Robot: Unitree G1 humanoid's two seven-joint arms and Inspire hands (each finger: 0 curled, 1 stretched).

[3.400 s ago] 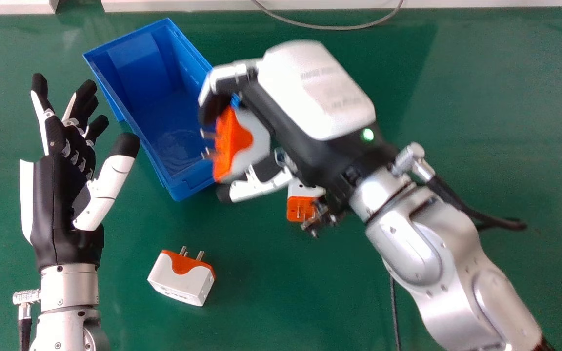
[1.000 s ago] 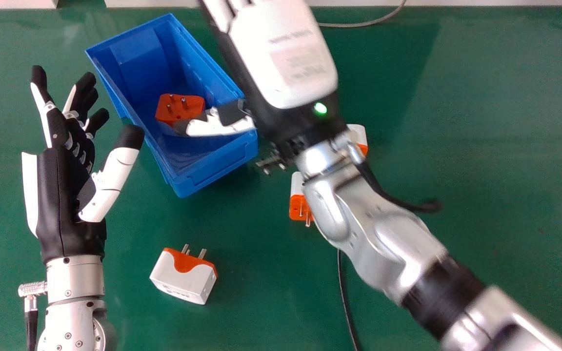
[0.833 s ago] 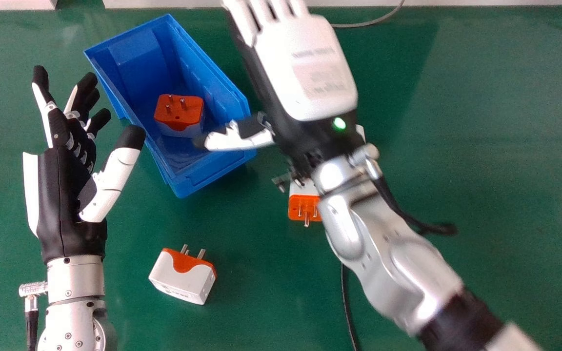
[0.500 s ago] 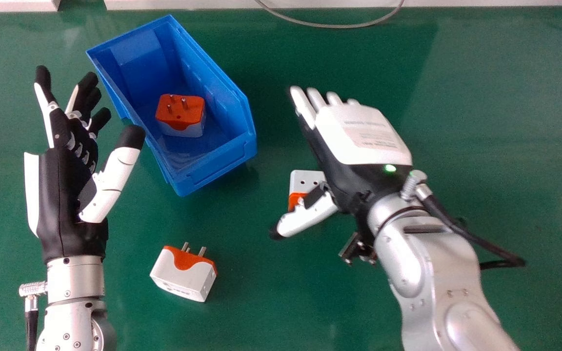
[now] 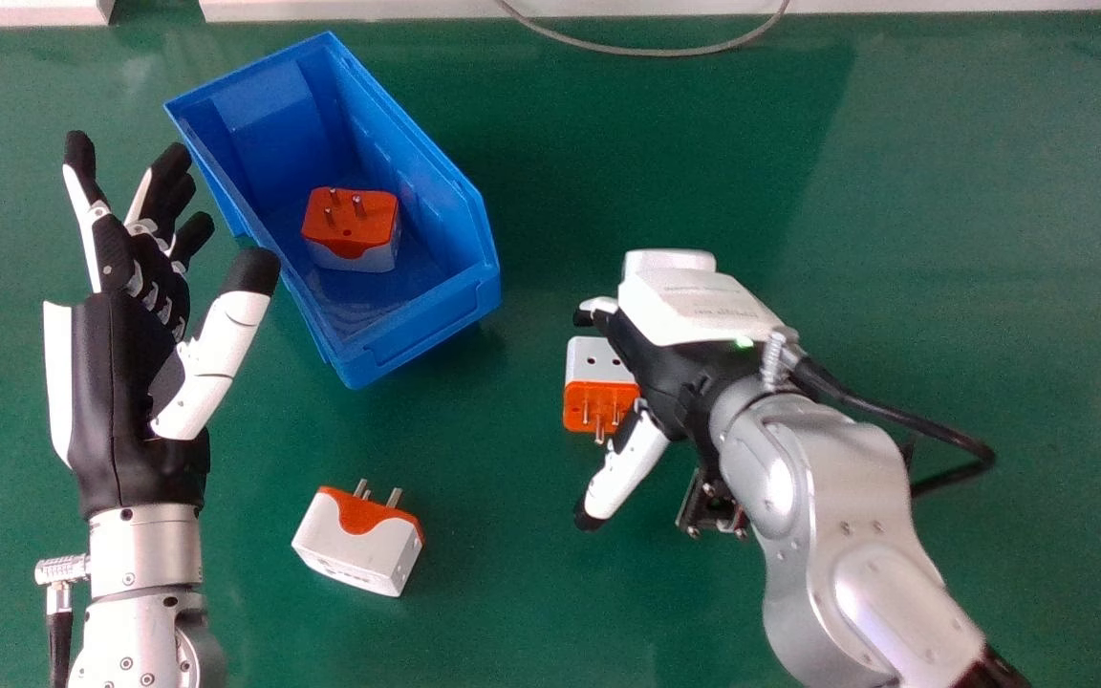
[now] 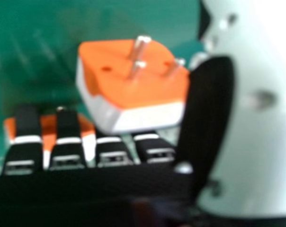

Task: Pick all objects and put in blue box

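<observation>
Black and white right hand (image 5: pixel 694 311): kinda loose, fingers lightly bent, thumb spread, not clenched.
Boxy white and orange plastic plug (image 5: pixel 579 371): between those fingers and thumb in the head view; can't tell if touching.
Second white-orange plug (image 6: pixel 49 127): partly behind the fingers.
Blue open-top plastic box (image 5: pixel 345 369): sits angled, strip of green tabletop (image 5: pixel 522 459) between its right rim and the hand.
Boxed plug (image 5: pixel 374 227): inside, pins up, rim's well around it.
Near plug (image 5: pixel 350 545): out on the tabletop, room on both sides.
Left hand (image 5: pixel 116 382): beside the box's left edge.
</observation>
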